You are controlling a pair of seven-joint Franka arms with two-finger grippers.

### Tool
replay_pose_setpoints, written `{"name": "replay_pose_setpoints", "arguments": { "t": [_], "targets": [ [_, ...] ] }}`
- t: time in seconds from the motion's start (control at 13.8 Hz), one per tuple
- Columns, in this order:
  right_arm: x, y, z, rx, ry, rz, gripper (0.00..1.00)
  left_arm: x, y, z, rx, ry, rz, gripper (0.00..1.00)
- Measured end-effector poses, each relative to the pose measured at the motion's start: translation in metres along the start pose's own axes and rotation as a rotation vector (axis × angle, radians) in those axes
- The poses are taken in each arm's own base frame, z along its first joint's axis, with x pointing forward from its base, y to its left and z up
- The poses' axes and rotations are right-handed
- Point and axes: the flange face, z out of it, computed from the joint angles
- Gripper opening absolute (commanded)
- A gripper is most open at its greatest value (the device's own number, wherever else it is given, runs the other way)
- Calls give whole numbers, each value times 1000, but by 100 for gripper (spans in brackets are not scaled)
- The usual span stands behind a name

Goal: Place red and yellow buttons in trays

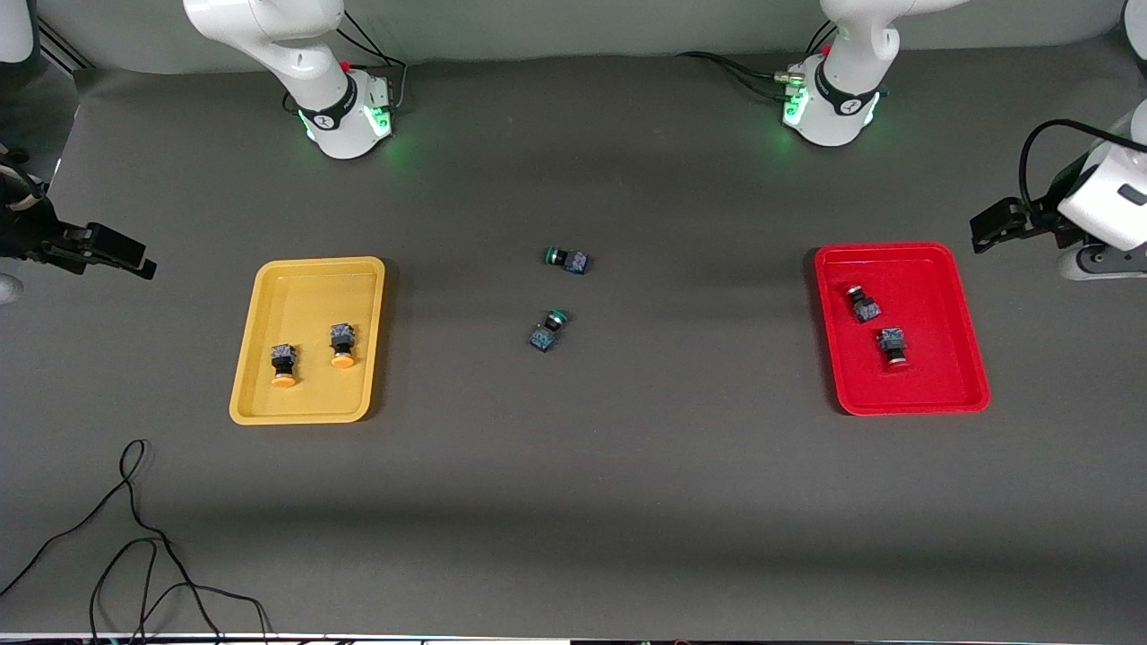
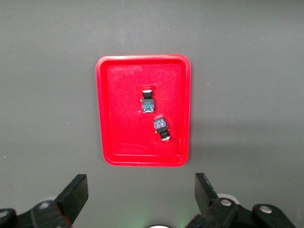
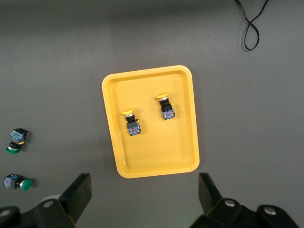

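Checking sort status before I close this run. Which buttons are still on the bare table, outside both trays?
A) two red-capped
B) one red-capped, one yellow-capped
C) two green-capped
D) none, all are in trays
C: the two green-capped buttons lie on the mat mid-table, while the yellow tray holds both yellow-capped buttons and the red tray holds both red-capped buttons.
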Motion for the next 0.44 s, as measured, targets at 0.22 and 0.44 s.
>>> {"name": "replay_pose_setpoints", "arguments": {
  "t": [0.22,0.44],
  "targets": [
    [0,-4,0,-1,1,-22,100,-21,1,-8,-6,9,-6,100],
    [0,-5,0,-1,0,-29,100,-28,-2,-6,-20,3,-15,100]
  ]
}}
